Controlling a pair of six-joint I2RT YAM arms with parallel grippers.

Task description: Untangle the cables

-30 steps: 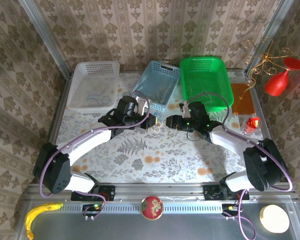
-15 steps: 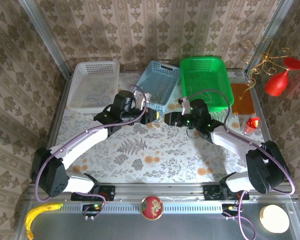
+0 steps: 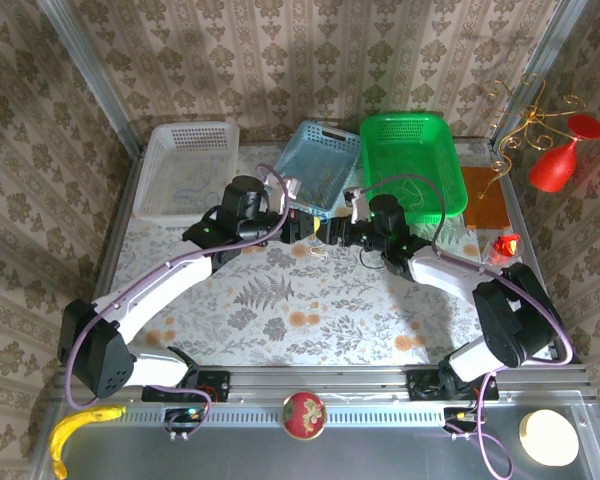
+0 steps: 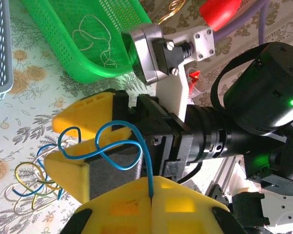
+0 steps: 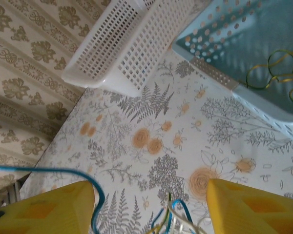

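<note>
Blue and thread-thin, the blue cable (image 4: 149, 175) was pinched between the pressed-together yellow fingers of the left gripper (image 4: 151, 195). In the left wrist view it rose from that pinch toward 12 o'clock, then curled over toward 10 o'clock in a loose loop, so its long run lay roughly from 5 to 11 o'clock. The loop crossed in front of the right gripper (image 5: 149, 195), whose two yellow fingers stood spread apart and gripped nothing. In the right wrist view the same strand came in level from the 9 o'clock edge and bent down toward 6 o'clock just beside the left-hand finger.

From where I stood, the rest lay as a small knot (image 4: 31, 180) of blue and pale yellow strands on the flowered table (image 3: 310, 300), below the two grippers, which met nose to nose a little toward 12 o'clock of the table's middle.

Three baskets lined the 12 o'clock edge.
- At 11 o'clock, the white basket (image 3: 185, 135) held a bluish cord (image 3: 198, 192).
- At 12 o'clock, the blue basket (image 5: 219, 78) held a curly yellow-green cord (image 5: 278, 68).
- At 1 o'clock, the green basket (image 4: 63, 53) held a whitish cord (image 4: 95, 36) in loose squiggles.
</note>
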